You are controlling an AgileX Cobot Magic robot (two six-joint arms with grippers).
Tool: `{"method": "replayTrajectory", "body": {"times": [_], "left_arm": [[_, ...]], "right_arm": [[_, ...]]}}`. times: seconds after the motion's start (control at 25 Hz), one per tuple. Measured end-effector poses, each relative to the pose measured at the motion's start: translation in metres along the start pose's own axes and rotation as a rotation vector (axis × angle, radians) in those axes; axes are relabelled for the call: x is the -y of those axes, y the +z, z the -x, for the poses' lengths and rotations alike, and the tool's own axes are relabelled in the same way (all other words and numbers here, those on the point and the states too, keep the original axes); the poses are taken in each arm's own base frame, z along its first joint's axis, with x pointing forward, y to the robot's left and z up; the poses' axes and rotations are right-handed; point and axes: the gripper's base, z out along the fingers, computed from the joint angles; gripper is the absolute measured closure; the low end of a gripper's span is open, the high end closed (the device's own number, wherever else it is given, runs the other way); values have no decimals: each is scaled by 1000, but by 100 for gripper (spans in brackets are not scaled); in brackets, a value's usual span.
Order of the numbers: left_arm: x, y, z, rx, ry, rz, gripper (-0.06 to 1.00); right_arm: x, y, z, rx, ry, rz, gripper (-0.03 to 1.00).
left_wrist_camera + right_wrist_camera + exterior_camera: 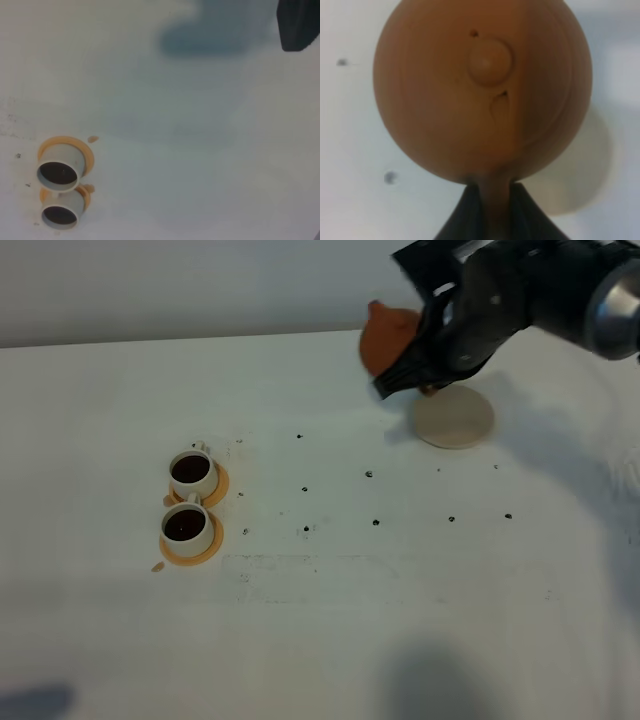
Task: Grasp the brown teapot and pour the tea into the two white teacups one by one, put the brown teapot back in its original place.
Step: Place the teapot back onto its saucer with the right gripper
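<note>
The brown teapot hangs in the air at the back right, just left of and behind the beige round coaster, which lies bare. My right gripper is shut on its handle. In the right wrist view the lid knob and round body of the teapot fill the frame, and the gripper pinches the handle between two dark fingers. The two white teacups stand on orange saucers at the left, both holding dark tea. They also show in the left wrist view. Only a dark corner of the left gripper shows.
Small dark specks dot the middle of the white table. An orange spot lies beside the nearer saucer. The right arm reaches in from the back right corner.
</note>
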Motion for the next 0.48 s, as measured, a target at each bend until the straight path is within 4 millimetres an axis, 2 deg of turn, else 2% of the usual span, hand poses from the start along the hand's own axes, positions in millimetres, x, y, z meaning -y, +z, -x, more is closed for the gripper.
{"method": "replayTrajectory", "body": {"times": [0.2,0.48], "left_arm": [[0,0,0,0,0,0,67],[0,0,0,0,0,0,67]], "right_arm": [[17,10,-3,-25,19,-14,88],[28,46,-14,-102,21,0,88]]}}
